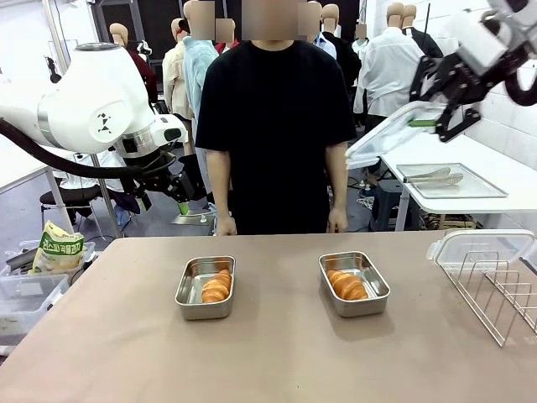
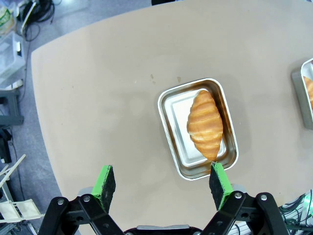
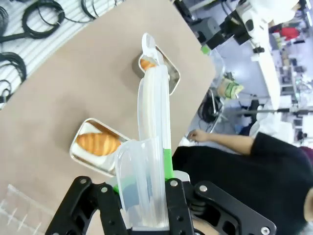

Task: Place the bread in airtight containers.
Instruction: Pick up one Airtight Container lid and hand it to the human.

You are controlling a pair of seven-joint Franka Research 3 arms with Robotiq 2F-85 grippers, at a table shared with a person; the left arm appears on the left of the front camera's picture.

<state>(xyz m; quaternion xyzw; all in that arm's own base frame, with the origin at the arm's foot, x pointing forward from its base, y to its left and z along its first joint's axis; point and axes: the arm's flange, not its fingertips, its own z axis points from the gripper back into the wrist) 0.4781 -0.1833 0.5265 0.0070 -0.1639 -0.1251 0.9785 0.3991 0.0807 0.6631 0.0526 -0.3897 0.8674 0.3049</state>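
Two tins [image 1: 197,273], one roll [image 1: 216,288] each; right hand [image 1: 432,123] clamps one lid [image 1: 382,138]; left hand [image 2: 160,169] spread, empty.

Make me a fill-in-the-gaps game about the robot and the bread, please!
1. The left tin and the right tin each hold ___ bread roll.
2. The right gripper, raised high, is shut on a clear ___.
3. The left gripper has its jaws ___.
4. The person at the far side of the table wears a ___ T-shirt.
Missing words: one, lid, open, black.
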